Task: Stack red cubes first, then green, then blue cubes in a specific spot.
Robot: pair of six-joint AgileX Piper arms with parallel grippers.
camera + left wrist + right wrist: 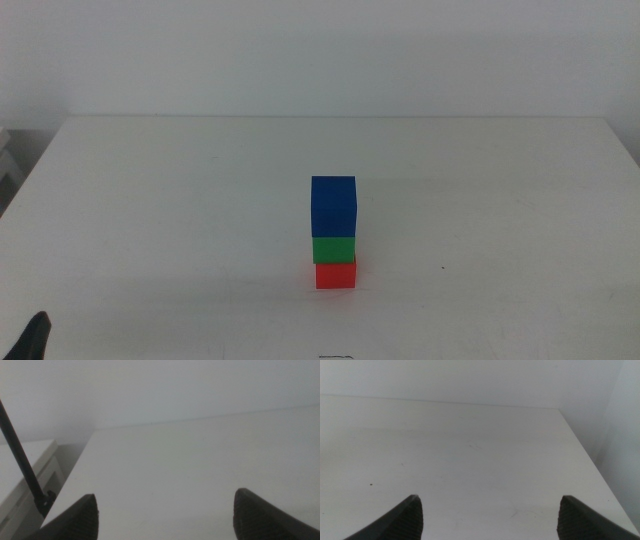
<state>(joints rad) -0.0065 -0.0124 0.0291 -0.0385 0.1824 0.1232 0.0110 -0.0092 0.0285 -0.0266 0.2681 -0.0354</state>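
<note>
Left gripper point(165, 517) and right gripper point(490, 517) wait at the near edge, both spread and holding nothing; mid-table stands the stack: red cube point(335, 274) on the table point(150, 220), green point(333, 249) on it, blue point(333, 206) topmost; they look light, rigid, best pinched across opposite flat faces.

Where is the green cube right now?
In the middle view the green cube sits near the table's centre, sandwiched in a stack: on the red cube, under the blue cube.
</note>
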